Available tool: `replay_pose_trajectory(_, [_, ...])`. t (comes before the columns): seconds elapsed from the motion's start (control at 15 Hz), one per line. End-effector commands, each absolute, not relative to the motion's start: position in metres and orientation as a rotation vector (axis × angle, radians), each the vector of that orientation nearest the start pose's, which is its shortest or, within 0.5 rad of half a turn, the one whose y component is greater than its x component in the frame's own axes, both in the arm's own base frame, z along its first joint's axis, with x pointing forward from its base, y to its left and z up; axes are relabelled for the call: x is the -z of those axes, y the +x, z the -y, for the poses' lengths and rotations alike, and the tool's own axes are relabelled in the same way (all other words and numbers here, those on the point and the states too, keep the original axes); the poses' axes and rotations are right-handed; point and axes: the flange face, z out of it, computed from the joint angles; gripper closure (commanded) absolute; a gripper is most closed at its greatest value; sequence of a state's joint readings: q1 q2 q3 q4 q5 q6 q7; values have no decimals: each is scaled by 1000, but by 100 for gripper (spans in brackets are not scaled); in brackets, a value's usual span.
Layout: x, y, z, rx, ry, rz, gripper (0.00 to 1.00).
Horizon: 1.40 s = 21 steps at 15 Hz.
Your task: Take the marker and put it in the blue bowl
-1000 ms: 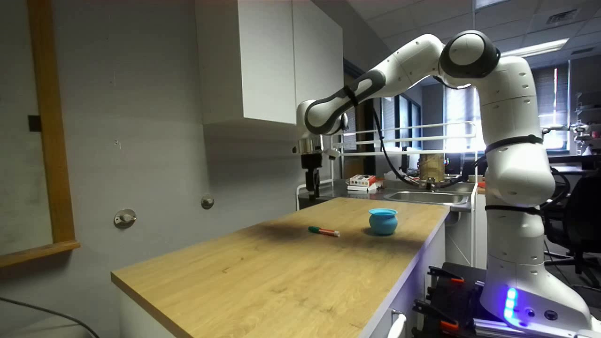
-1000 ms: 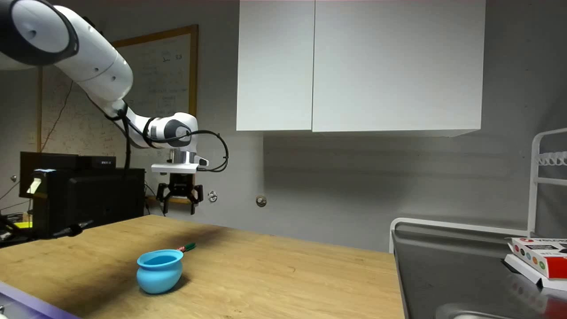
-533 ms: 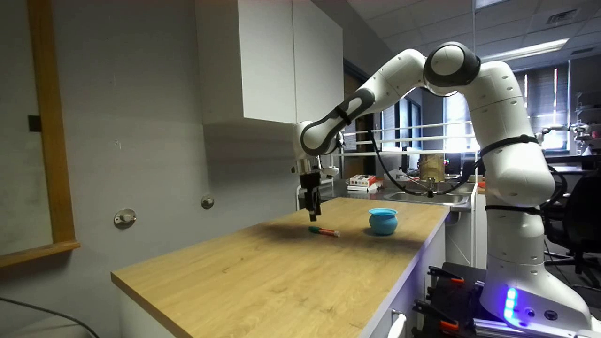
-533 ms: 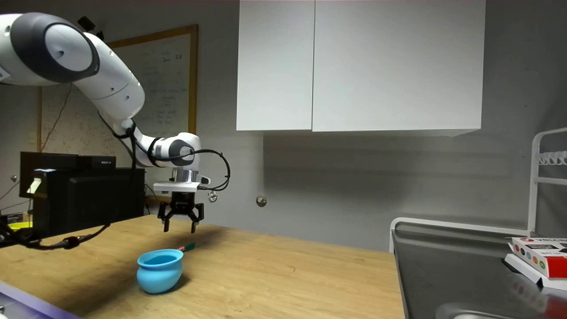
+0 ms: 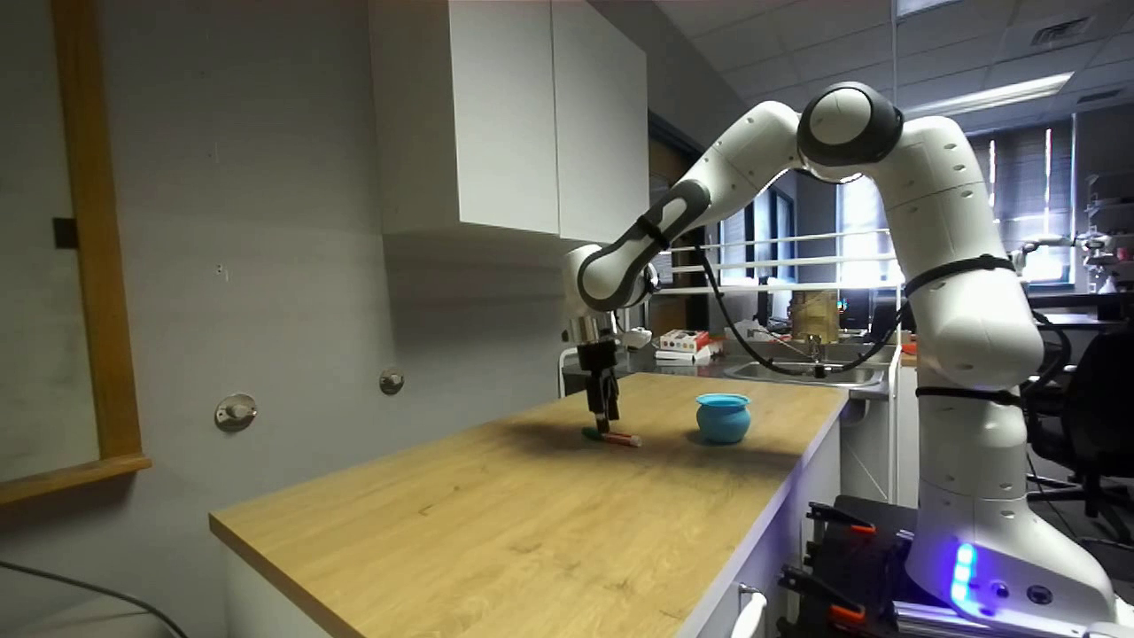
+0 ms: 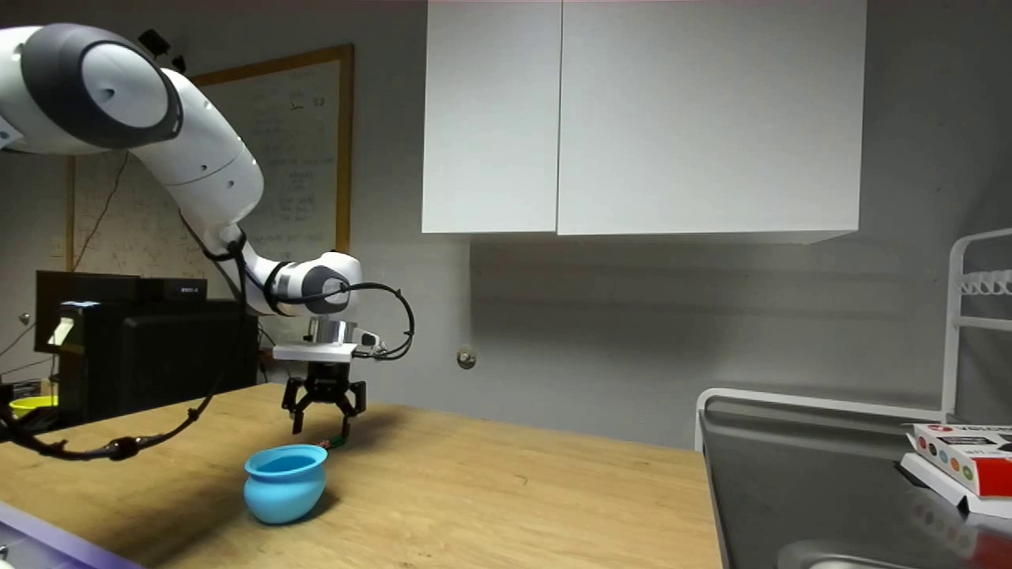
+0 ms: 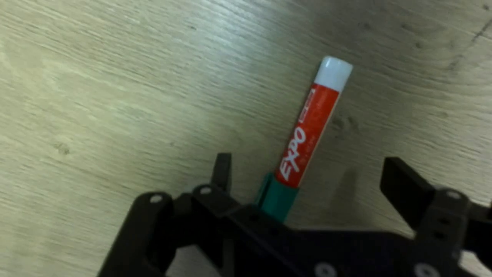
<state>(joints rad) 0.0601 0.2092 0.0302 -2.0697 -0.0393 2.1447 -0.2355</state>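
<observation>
The marker lies flat on the wooden table, with a red body, white end and green cap. It shows in the wrist view (image 7: 307,134) and in an exterior view (image 5: 625,439); in an exterior view it is partly hidden behind the bowl and a finger (image 6: 345,427). My gripper (image 7: 308,168) is open and empty, low over the table, its fingers on either side of the marker. The green cap's end is hidden under the gripper body in the wrist view. The blue bowl stands upright in both exterior views (image 5: 723,420) (image 6: 285,491), apart from the gripper; it is out of the wrist view.
The wooden table (image 5: 496,523) meets the wall on its far side. White cabinets (image 6: 640,118) hang above. A dark counter (image 6: 775,474) with boxes (image 6: 964,466), a white rack and a sink (image 5: 802,373) adjoin the table.
My gripper has come down from well above the table to just over the marker, staying open. The marker and the bowl have not moved.
</observation>
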Motion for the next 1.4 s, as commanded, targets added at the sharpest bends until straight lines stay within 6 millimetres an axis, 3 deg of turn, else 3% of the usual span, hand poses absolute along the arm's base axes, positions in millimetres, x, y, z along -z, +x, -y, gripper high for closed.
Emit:
replay_pose_trajectory(0.0, [-306,557,-45,-220,-3113,513,0])
replay_pose_trajectory(0.2, [-300,556,-46,-240,-3114,517,0])
replay_pose_trajectory(0.27, [-299,556,-46,-244,-3116,519,7])
replay_pose_trajectory(0.33, [-299,555,-46,-245,-3118,516,25])
replay_pose_trajectory(0.8, [-306,553,-49,-243,-3141,512,80])
replay_pose_trajectory(1.0, [-314,553,-50,-230,-3150,510,98])
replay_pose_trajectory(1.33, [-342,547,-40,-171,-3251,468,94])
